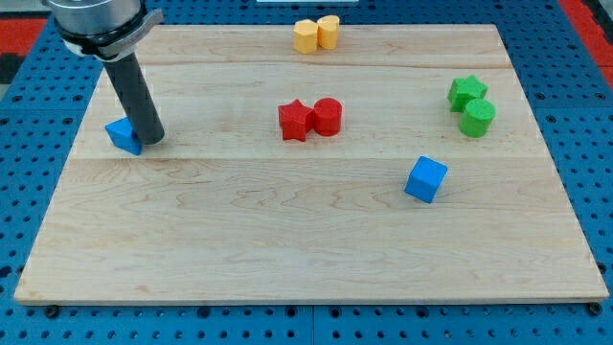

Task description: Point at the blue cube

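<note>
The blue cube (425,179) sits on the wooden board (306,249) right of centre, standing alone. My tip (151,139) is far off at the view's left, touching the right side of another small blue block (124,135), whose shape is partly hidden by the rod. The rod rises up and to the left from there. A wide stretch of board lies between my tip and the blue cube.
A red star block (295,121) and a red cylinder (328,116) touch at the centre. A green star (466,93) and a green cylinder (477,118) sit at the right. Two yellow blocks (316,34) sit at the top edge.
</note>
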Robot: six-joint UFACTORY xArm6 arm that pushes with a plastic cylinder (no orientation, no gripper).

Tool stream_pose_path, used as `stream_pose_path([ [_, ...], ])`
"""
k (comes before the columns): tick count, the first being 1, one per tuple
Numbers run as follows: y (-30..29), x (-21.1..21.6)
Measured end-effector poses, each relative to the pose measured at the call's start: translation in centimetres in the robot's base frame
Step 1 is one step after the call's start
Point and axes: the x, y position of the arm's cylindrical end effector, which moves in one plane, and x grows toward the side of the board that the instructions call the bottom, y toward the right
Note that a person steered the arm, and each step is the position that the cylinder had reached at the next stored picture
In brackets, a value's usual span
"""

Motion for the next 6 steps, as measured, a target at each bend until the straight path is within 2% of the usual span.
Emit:
stream_pose_path([
  [2, -0.3, 0.8],
  [3, 3.6, 3.6],
  [6, 23.0, 12.2],
])
